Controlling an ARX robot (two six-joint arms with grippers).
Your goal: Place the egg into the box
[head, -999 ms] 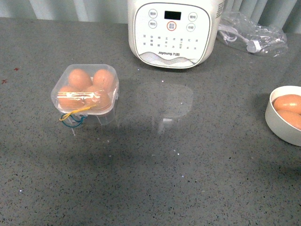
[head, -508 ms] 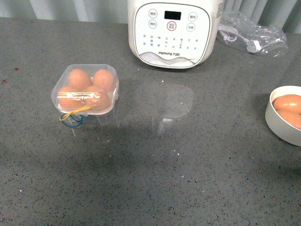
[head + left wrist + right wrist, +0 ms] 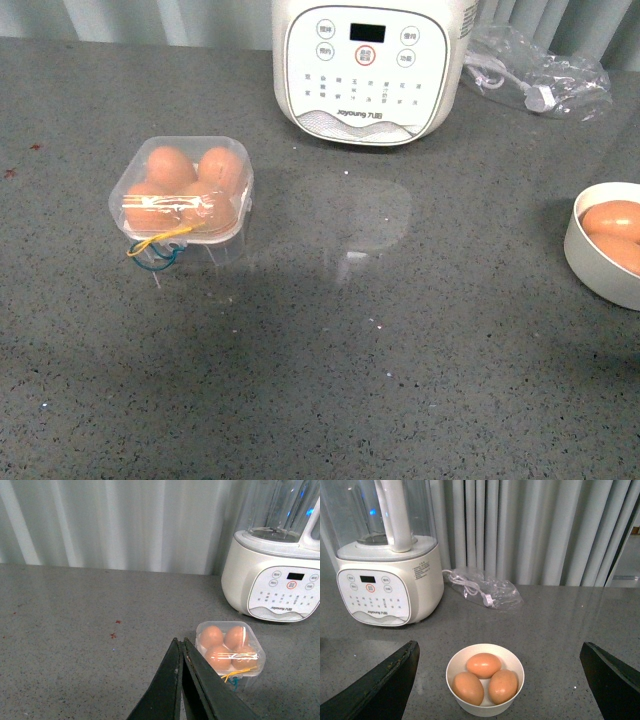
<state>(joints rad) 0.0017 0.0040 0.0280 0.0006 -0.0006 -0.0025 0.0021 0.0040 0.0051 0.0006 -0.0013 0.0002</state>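
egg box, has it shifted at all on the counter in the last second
No. In the front view the box keeps the same spot relative to the white blender base, with its lid shut over four eggs.

A kitchen-like setting: a grey speckled countertop (image 3: 400,380) carries a white blender (image 3: 385,580), a bowl (image 3: 485,680) of eggs, with pleated curtains (image 3: 535,530) behind.

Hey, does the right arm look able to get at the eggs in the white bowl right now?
Probably yes. The right gripper is wide open, with the bowl between its fingers in the wrist view. Its three eggs lie uncovered, nothing over them.
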